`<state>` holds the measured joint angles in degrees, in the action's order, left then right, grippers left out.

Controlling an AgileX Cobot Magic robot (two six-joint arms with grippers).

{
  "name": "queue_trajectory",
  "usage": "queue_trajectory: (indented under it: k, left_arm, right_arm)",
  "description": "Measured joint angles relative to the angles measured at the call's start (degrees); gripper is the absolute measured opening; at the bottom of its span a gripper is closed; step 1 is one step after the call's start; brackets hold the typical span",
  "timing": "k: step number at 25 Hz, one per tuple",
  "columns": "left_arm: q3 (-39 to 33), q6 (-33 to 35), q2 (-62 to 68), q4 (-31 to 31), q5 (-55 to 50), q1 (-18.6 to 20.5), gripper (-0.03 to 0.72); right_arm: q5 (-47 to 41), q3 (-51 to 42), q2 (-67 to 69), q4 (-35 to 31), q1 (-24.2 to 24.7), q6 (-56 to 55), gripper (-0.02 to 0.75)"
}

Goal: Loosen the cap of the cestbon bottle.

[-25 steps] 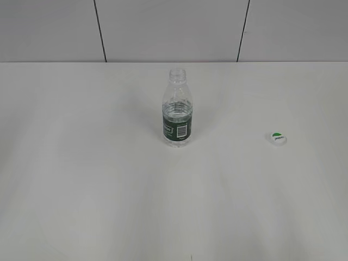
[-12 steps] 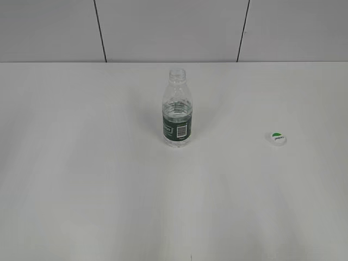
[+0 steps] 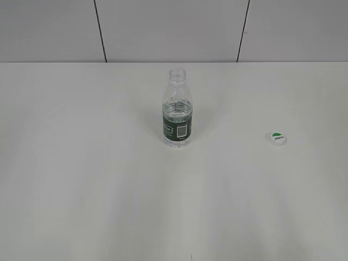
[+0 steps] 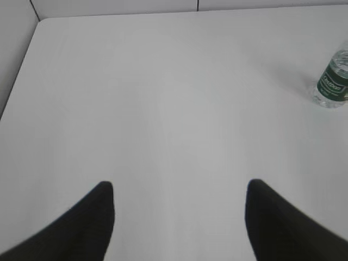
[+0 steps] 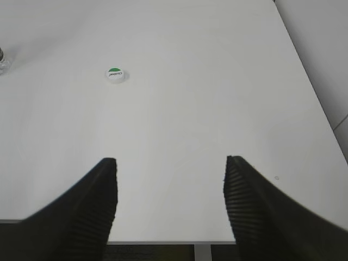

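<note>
The cestbon bottle (image 3: 177,109) stands upright near the table's middle, clear with a dark green label and an open neck with no cap on it. It also shows at the right edge of the left wrist view (image 4: 332,81). The white cap (image 3: 277,138) with a green half-circle lies flat on the table to the bottle's right, and shows in the right wrist view (image 5: 115,74). My left gripper (image 4: 179,187) is open and empty, far from the bottle. My right gripper (image 5: 171,163) is open and empty over the table's near edge. Neither arm shows in the exterior view.
The white table (image 3: 109,179) runs to a grey panelled wall (image 3: 163,27) at the back. The table's front edge and right edge (image 5: 304,81) show in the right wrist view, with a leg below.
</note>
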<state>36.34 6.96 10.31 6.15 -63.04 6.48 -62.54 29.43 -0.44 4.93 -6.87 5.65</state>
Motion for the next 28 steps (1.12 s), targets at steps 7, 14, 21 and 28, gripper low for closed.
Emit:
queue_trajectory:
  k: [7,14,21,28]
  left_arm:
    - [-1.8,-0.2,-4.9,-0.2,-0.9,-2.2,0.407]
    - [-5.5,-0.2,-8.1,0.9,0.3,-5.7,0.387]
    - [-6.1,-0.2,-10.3,-1.4,1.6,-10.1,0.386]
    - [-6.1,-0.2,-10.7,-2.4,1.7,-12.0,0.376]
  right_arm:
    - [0.0,0.0,0.0,0.0,0.0,0.0,0.473]
    - [0.0,0.0,0.0,0.0,0.0,0.0,0.473]
    - [0.0,0.0,0.0,0.0,0.0,0.0,0.473]
    - [0.0,0.0,0.0,0.0,0.0,0.0,0.473]
